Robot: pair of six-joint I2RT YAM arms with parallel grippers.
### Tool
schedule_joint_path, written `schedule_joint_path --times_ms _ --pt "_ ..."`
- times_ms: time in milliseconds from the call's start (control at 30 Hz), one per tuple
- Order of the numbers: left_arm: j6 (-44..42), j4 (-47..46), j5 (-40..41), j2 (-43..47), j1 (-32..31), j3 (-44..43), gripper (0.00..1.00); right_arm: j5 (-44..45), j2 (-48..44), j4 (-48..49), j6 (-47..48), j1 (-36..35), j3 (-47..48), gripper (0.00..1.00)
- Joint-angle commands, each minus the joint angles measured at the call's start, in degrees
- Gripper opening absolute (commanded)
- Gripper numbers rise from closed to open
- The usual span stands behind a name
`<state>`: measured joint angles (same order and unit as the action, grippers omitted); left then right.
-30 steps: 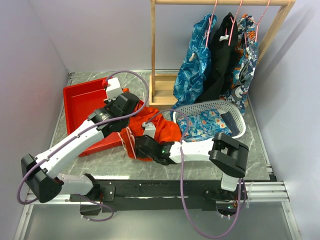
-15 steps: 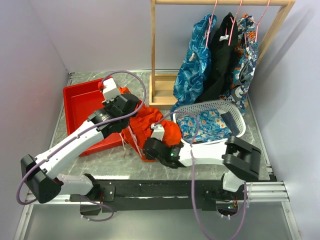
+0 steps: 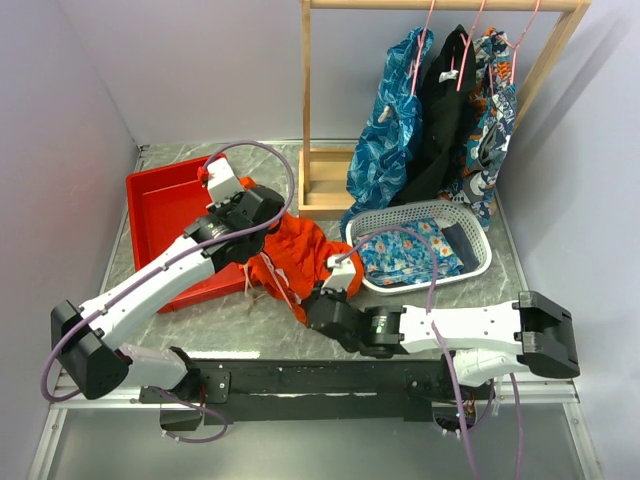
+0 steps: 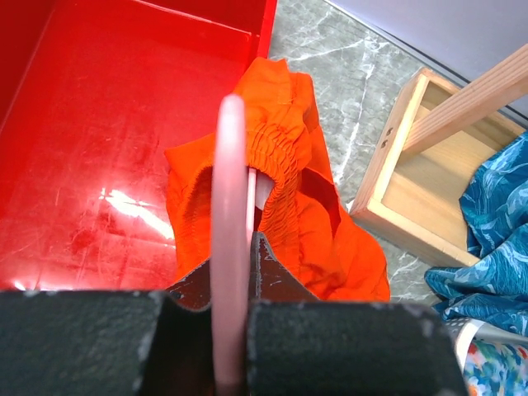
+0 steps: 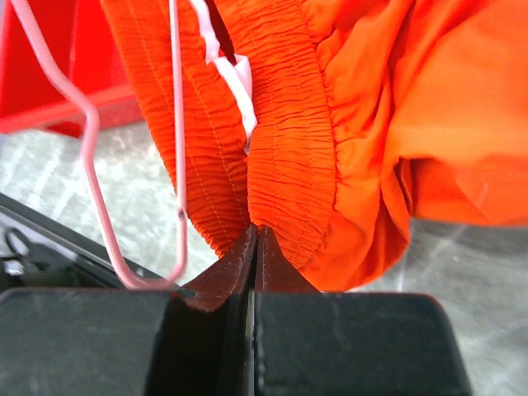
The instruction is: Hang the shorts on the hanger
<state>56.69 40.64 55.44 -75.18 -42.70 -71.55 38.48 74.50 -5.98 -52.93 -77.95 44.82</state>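
Observation:
The orange-red shorts (image 3: 297,255) hang bunched between my two grippers above the table, just right of the red bin. My left gripper (image 3: 252,222) is shut on the pink wire hanger (image 4: 230,214), whose wire runs up between the jaws into the shorts' gathered waistband (image 4: 280,161). My right gripper (image 3: 322,300) is shut on the shorts' elastic waistband (image 5: 289,157) at its lower edge. In the right wrist view the hanger (image 5: 87,165) loops down left of the waistband, with the cream cord (image 5: 231,70) beside it.
A red bin (image 3: 165,215) lies at the left. A white basket (image 3: 470,270) of patterned cloth sits at the right. A wooden rack (image 3: 320,180) stands at the back, with blue patterned garments (image 3: 390,120) and a black garment (image 3: 445,100) on pink hangers.
My right arm has swung right and stretched low along the front edge, its gripper moving slightly right and nearer. The shorts have spread out between the grippers. The left gripper barely moved.

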Motion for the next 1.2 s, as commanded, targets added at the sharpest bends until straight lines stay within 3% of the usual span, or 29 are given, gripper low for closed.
schedule_joint_path --times_ms 0,333,733,1167 --pt "2.11 -0.04 4.06 -1.02 0.16 -4.39 0.01 9.24 0.29 -5.97 -0.86 -4.13 3.61 0.0" --pt "3.16 -0.57 4.06 -2.43 0.25 -3.6 0.01 13.37 -0.06 -12.12 -1.21 -6.07 8.35 0.0" --pt "4.49 -0.39 3.98 -3.22 0.25 -3.16 0.01 11.09 2.4 -13.53 3.09 -7.65 13.63 0.0" --pt "11.07 -0.57 3.97 -0.33 1.74 -1.14 0.01 6.96 3.02 -11.52 -0.42 -8.09 10.47 0.0"
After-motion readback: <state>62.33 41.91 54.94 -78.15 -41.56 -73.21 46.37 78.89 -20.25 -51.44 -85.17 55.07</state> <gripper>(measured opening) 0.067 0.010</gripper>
